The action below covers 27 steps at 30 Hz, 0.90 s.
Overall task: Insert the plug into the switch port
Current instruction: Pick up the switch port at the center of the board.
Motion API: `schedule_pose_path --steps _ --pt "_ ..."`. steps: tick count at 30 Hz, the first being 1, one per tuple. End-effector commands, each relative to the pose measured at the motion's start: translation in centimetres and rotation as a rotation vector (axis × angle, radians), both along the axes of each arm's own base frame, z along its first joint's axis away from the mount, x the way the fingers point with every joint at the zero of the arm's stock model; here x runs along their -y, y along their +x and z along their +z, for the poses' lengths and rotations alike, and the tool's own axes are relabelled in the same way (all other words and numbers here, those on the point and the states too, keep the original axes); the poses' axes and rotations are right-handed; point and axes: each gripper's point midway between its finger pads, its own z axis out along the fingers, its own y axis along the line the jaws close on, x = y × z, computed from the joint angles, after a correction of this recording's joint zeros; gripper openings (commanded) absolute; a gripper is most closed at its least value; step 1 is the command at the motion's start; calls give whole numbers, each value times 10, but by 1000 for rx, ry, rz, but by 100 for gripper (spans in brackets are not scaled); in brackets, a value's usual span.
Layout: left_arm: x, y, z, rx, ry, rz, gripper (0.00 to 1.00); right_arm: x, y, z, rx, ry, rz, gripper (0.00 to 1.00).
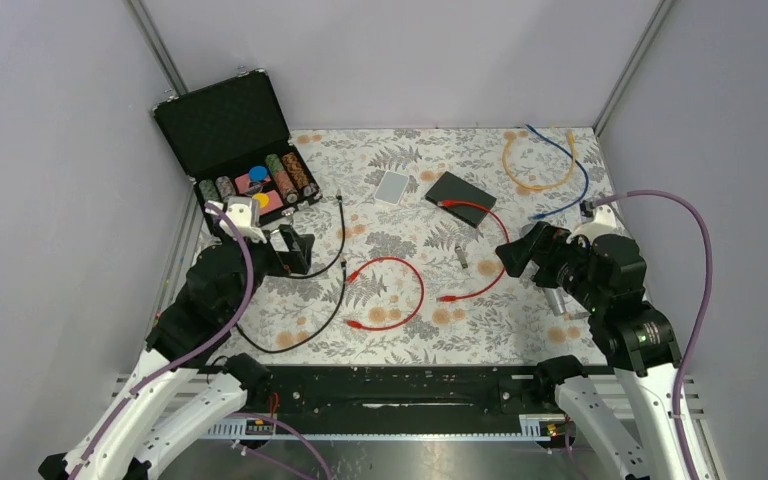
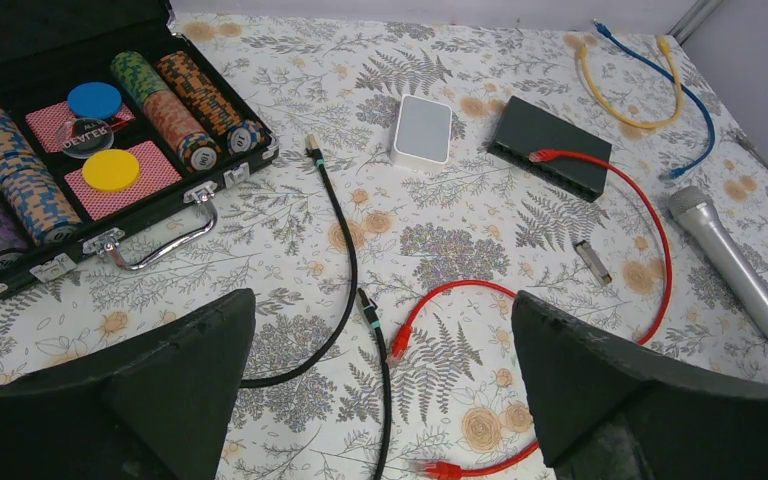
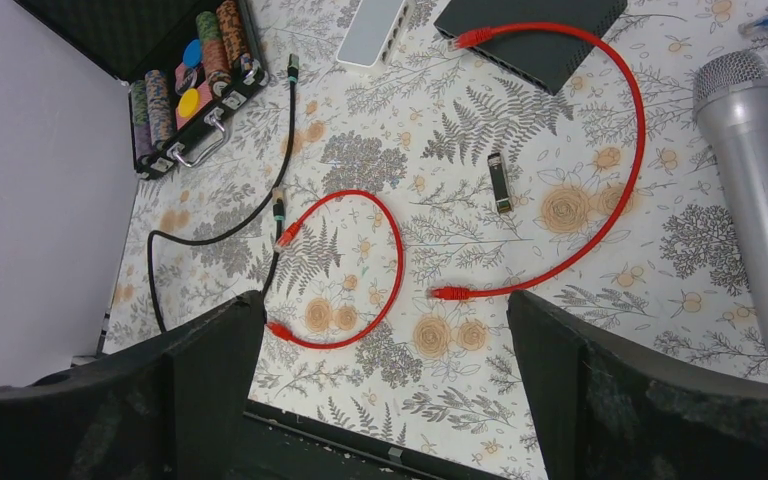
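Left gripper (image 2: 383, 330) and right gripper (image 3: 385, 320) gape wide, empty.

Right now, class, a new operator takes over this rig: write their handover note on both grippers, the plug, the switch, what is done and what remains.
Left gripper: open, empty, hovering over the table. Right gripper: open, empty.
Switch lies at the far middle. Long red cable: one end loose on top of the switch; its other plug lies on the table. Short red cable lies loose.
Done: nothing grasped. Left: grasp a free plug, carry it to a port, push it in.
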Motion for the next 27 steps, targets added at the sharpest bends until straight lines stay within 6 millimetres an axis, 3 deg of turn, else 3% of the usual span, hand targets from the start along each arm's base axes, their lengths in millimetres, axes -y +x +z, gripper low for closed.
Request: schedule_pose_path --steps 1,6,9,11,15,17,23,27 --pt "3 4 8 29 -36 4 99 -3 -3 0 9 21 11 100" --pt "-10 28 -10 -93 -53 208 99 -8 0 4 64 48 31 99" --pt "8 54 -8 -172 -14 219 99 -14 4 2 82 74 50 100" --pt "22 80 3 -185 17 212 98 -20 9 -4 64 117 54 97" --pt "51 155 -12 -264 93 208 98 -41 17 -11 16 200 124 89" --pt "64 187 -32 -321 114 201 98 -43 23 -12 19 215 123 87" --pt "107 259 -96 -405 161 140 98 -35 29 -8 81 145 109 84" --pt "136 294 -146 -517 152 67 97 -32 34 -14 117 108 105 83"
